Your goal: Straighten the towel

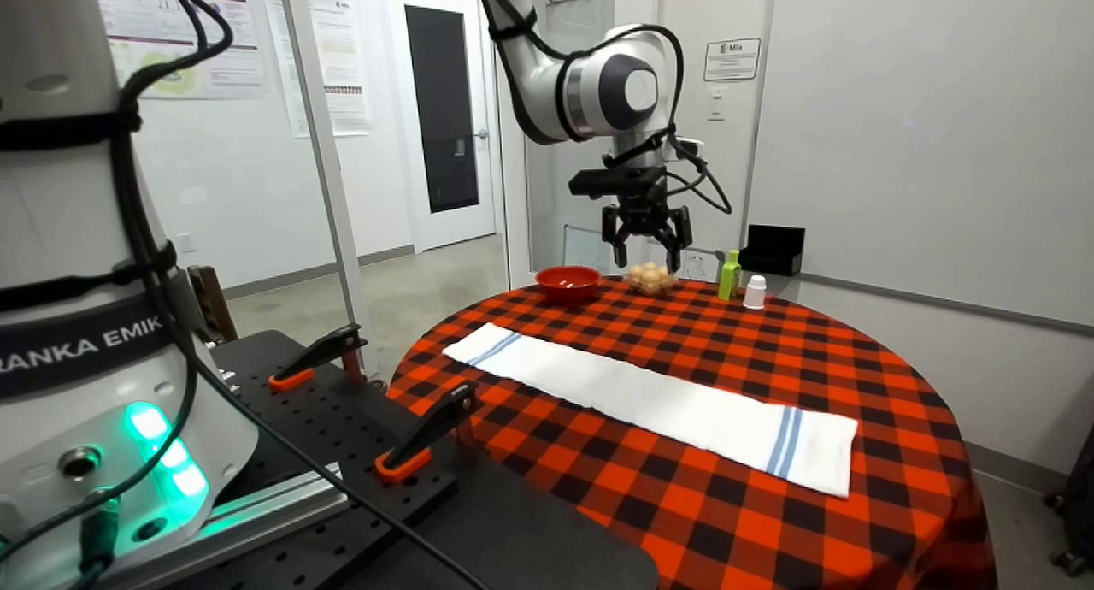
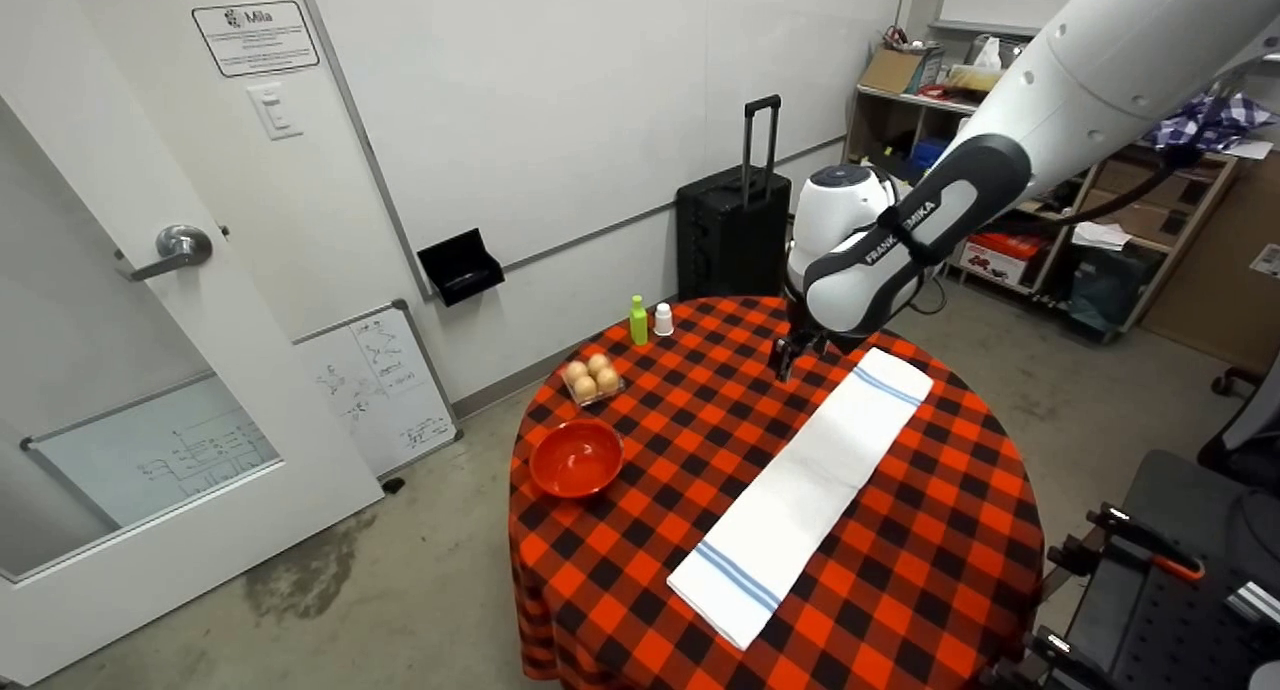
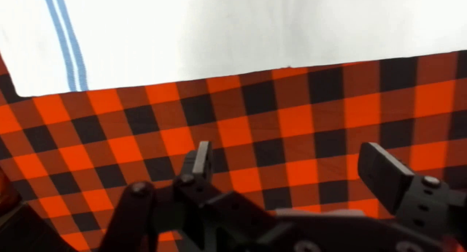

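A long white towel lies flat and stretched out across the checked tablecloth, with a pair of blue stripes near each end. In an exterior view the towel runs diagonally, its edges nearly straight and its middle faintly creased. The wrist view has the towel along its top, with a smooth near edge and one striped end at the left. My gripper hangs above the table, off to one long side of the towel and not touching it. Its fingers are spread wide apart, with only tablecloth visible between them.
A red bowl, a clear box of eggs, a green bottle and a white bottle stand near the table's rim. The red-and-black tablecloth covers the round table. Clamps hold the robot's black base plate alongside.
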`<action>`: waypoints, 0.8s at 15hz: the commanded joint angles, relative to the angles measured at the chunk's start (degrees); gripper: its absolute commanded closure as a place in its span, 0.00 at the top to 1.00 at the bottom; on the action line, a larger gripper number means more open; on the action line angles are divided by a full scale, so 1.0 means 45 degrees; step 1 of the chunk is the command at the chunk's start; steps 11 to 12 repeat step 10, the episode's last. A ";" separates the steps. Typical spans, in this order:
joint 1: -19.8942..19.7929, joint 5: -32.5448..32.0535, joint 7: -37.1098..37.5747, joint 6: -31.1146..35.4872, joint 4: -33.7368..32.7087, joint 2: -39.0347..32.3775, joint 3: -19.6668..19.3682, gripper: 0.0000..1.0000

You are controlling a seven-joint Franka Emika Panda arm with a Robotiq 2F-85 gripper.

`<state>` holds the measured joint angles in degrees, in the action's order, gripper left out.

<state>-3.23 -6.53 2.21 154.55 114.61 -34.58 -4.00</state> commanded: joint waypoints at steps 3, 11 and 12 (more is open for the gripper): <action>0.0858 -0.0409 -0.0459 -0.1523 0.2734 0.3625 0.0432 1.00; 0.1130 -0.0264 -0.0288 -0.2269 0.2762 0.4057 0.0669 1.00; 0.1130 -0.0264 -0.0288 -0.2269 0.2762 0.4057 0.0669 1.00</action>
